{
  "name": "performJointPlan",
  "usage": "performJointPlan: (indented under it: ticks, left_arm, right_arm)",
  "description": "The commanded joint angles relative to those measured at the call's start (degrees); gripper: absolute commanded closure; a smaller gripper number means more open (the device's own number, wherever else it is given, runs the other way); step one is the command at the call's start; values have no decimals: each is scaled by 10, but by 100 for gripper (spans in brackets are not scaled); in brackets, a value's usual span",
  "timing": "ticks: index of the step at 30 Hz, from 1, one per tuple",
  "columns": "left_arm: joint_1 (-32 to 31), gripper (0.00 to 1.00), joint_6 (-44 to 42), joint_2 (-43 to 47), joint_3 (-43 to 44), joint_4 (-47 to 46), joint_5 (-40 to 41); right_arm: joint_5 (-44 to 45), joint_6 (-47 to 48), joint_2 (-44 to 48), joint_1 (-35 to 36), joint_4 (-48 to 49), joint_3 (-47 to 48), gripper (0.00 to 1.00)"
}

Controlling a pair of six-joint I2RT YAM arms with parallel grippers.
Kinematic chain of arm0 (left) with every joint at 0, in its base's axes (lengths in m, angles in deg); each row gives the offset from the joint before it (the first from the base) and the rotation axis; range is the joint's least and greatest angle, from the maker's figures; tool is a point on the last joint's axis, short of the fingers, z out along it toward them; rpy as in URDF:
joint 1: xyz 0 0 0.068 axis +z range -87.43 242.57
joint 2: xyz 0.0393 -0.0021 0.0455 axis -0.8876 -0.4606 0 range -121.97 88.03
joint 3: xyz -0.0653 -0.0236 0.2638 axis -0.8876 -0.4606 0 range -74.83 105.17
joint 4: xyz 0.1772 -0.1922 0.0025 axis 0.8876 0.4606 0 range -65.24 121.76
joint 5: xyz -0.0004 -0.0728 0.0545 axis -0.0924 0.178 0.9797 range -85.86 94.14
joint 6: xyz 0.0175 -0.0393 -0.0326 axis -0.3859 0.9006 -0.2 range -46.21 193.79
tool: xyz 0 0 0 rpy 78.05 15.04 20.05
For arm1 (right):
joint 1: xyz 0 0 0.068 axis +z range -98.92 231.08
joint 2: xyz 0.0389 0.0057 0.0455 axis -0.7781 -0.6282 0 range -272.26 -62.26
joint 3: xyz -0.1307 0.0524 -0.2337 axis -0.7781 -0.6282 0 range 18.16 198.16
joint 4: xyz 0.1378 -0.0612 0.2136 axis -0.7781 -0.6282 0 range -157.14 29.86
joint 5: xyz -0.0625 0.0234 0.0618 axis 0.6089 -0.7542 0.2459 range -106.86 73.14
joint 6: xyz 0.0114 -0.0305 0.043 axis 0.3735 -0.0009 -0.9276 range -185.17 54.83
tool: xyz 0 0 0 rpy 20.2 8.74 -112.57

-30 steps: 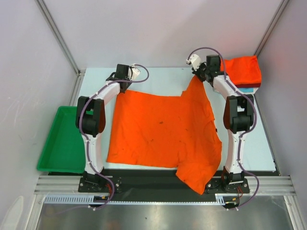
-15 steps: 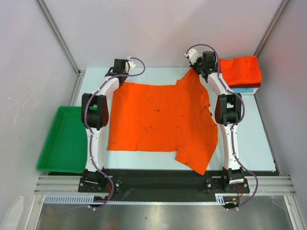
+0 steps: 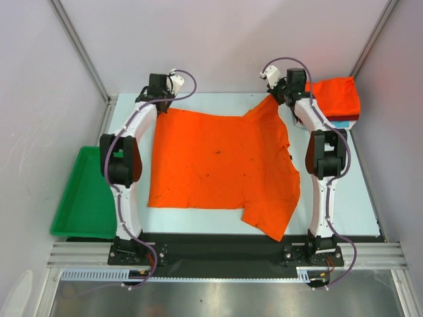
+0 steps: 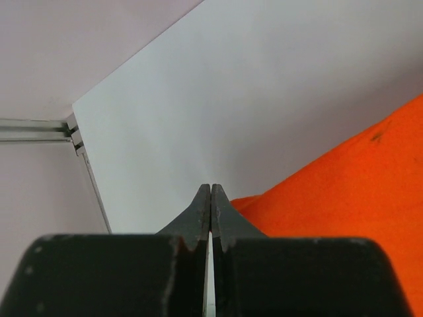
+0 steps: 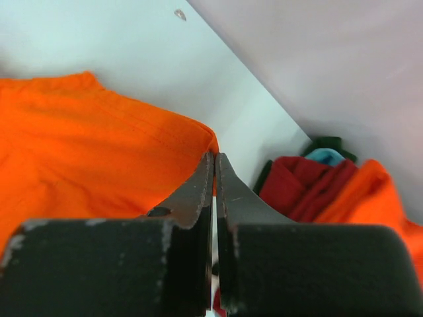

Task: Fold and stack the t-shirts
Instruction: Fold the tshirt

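A bright orange t-shirt (image 3: 218, 165) with small dark specks lies with its near part on the pale table (image 3: 357, 191) and its far edge held up above it. Both grippers are at its far edge. My left gripper (image 3: 160, 102) is shut at the far left corner; in the left wrist view the cloth (image 4: 344, 191) runs in behind the closed tips (image 4: 211, 188) from the right. My right gripper (image 3: 281, 98) is shut on the far right corner, with orange cloth (image 5: 86, 145) drawn up into its tips (image 5: 214, 155). A stack of folded t-shirts (image 3: 334, 98), orange-red over dark red (image 5: 310, 188) and teal, sits at the far right.
A green plastic tray (image 3: 66, 198) stands off the table's left side. The shirt's near right part (image 3: 271, 228) hangs over the table's front edge onto the black strip. White walls close in the back and both sides.
The shirt was pulled toward the far edge and lifted along its far side; its raised right side stayed up. Both grippers moved toward the far side, drawing the far edge taut.
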Motion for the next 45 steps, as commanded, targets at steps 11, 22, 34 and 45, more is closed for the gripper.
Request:
performJointPlan:
  ticks: [11,22,34,45]
  left_arm:
    - [2,100,6,232,-221,-17,-72]
    - [13,100,22,373,-374,22,-83]
    - [31,51,65,281,-258,65,-115]
    - [31,66,84,139,-200,122,-159]
  right_arm:
    - [-50,4,361,29,-78,-307,100]
    - [-34,-19,610,62,-184,-530,100]
    - [-84,-30,517,41,-169,-481,56]
    - [-188,3,263,25,-267,-323,63]
